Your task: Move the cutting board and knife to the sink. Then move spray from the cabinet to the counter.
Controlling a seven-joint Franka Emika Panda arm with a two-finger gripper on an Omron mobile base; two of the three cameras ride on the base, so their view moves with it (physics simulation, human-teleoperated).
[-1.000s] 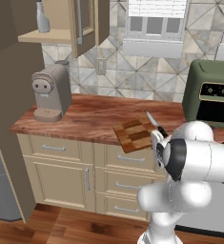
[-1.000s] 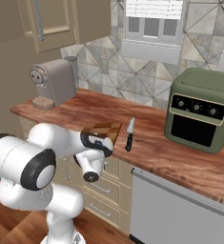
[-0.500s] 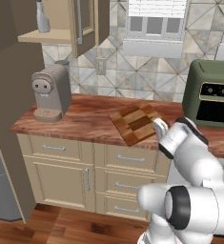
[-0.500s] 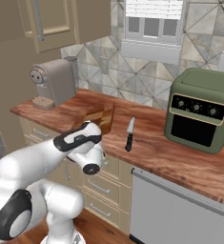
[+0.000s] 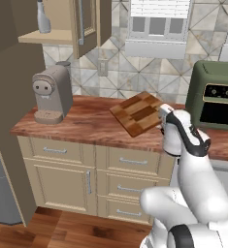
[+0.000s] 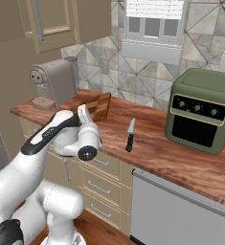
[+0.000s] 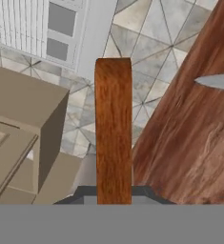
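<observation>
Since earlier frame, cutting board lifted higher off counter, tilted; arm stretched further forward.
Left base view: gripper clamped on board's right edge; spray on cabinet shelf, above coffee machine.
Right base view: knife flat on counter, right of board.
Hand view: fingers pinching board edge-on; knife tip right of board.

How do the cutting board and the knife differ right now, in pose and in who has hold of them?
The cutting board is clamped in the shut gripper and tilted up off the counter; the knife lies flat on the counter, untouched. The cutting board is a broad chequered wooden slab, seen edge-on in the hand view; the knife is slim, with a silver blade and black handle. Both are over the same stretch of counter, near the green oven.
</observation>
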